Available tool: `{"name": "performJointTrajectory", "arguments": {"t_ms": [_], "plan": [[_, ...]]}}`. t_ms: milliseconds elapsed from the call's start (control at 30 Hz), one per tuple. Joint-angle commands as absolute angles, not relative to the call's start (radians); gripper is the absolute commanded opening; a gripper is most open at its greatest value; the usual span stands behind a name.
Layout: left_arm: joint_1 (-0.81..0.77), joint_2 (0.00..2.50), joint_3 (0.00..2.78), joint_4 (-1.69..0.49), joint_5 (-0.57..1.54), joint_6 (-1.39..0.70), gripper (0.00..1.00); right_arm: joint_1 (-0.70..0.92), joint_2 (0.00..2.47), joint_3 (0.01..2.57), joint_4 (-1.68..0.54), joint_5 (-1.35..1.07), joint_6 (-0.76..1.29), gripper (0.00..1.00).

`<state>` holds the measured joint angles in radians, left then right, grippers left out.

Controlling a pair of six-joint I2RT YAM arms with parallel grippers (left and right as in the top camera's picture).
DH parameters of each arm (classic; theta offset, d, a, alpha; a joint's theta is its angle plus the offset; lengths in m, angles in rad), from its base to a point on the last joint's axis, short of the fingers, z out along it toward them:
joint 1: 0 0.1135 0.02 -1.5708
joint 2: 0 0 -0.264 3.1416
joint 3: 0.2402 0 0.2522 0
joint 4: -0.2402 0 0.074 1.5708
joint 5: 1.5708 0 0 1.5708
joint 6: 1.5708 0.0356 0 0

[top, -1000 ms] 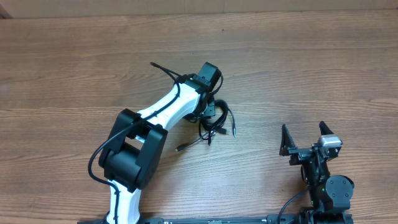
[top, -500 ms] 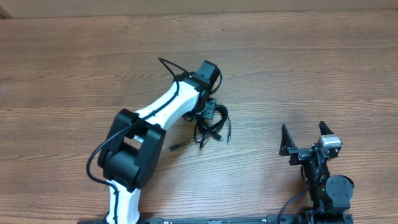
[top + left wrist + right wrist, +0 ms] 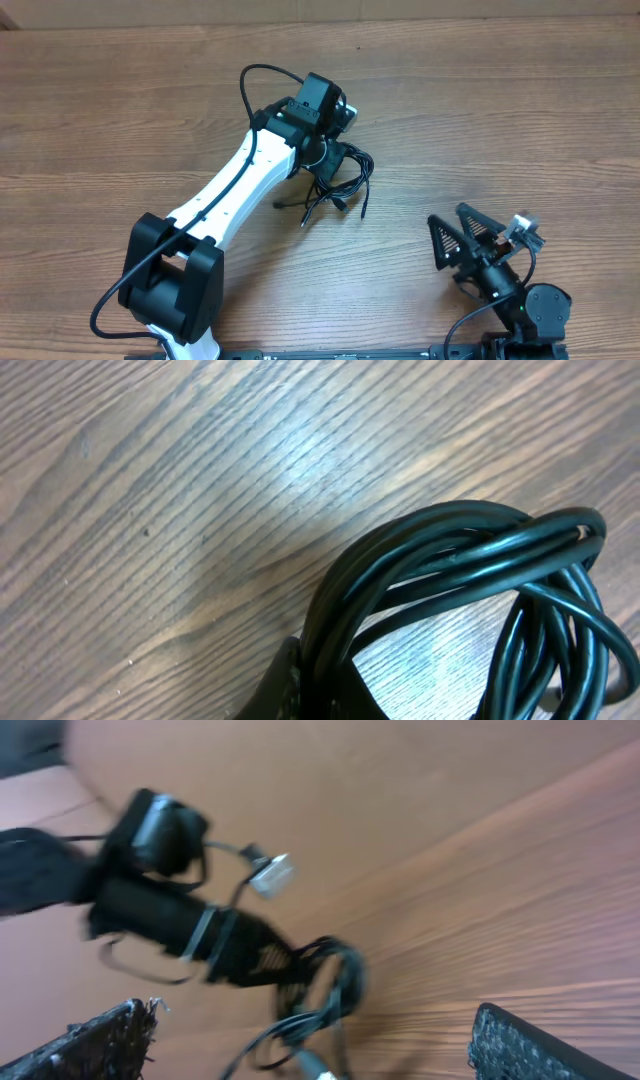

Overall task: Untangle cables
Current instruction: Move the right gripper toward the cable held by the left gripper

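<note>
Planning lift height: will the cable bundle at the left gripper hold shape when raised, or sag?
Probably sags: the cables are thin cords in loose loops, ends hanging above the table. Likely light, being so thin. Loops overlap tightly in the left wrist view, so the bundle may rise as one clump.

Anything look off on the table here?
Just the cables: one knotted clump at the left end effector, loops crossing over each other. No damage visible. The right wrist view is motion-blurred.
</note>
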<state>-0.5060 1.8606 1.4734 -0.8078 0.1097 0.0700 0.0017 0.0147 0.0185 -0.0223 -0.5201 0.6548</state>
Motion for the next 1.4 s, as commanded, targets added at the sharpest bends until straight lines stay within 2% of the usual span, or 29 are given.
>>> {"name": "performJointTrajectory", "arguments": {"t_ms": [0,167,333,467,567,600,733,1033,1367], "plan": [[-0.503,1.831,1.496,-0.813,0.179,0.167,0.04,0.006,0.009,0.046,-0.048,-0.653,0.645,1.00],[-0.503,1.829,1.496,-0.830,0.285,0.250,0.04,0.004,0.077,0.159,-0.191,-0.648,0.611,1.00],[-0.503,1.829,1.496,-0.847,0.405,0.313,0.04,0.005,0.257,0.290,-0.270,-0.716,0.611,1.00],[-0.498,1.829,1.496,-0.863,0.523,0.365,0.04,0.005,0.408,0.338,-0.102,-1.026,0.612,1.00],[-0.484,1.829,1.496,-0.863,0.614,0.375,0.04,0.005,0.488,0.338,0.016,-1.055,0.611,1.00],[-0.477,1.829,1.496,-0.865,0.651,0.383,0.04,0.005,0.511,0.338,0.022,-1.023,0.607,0.98],[-0.445,1.829,1.496,-0.869,0.744,0.405,0.04,0.005,0.612,0.338,0.005,-0.916,0.520,0.82],[-0.391,1.830,1.496,-0.930,0.854,0.404,0.04,0.006,0.849,0.338,0.053,-0.902,0.455,0.71],[-0.416,1.830,1.496,-0.938,0.899,0.404,0.04,0.007,1.045,0.338,0.376,-1.042,0.513,0.55]]}}
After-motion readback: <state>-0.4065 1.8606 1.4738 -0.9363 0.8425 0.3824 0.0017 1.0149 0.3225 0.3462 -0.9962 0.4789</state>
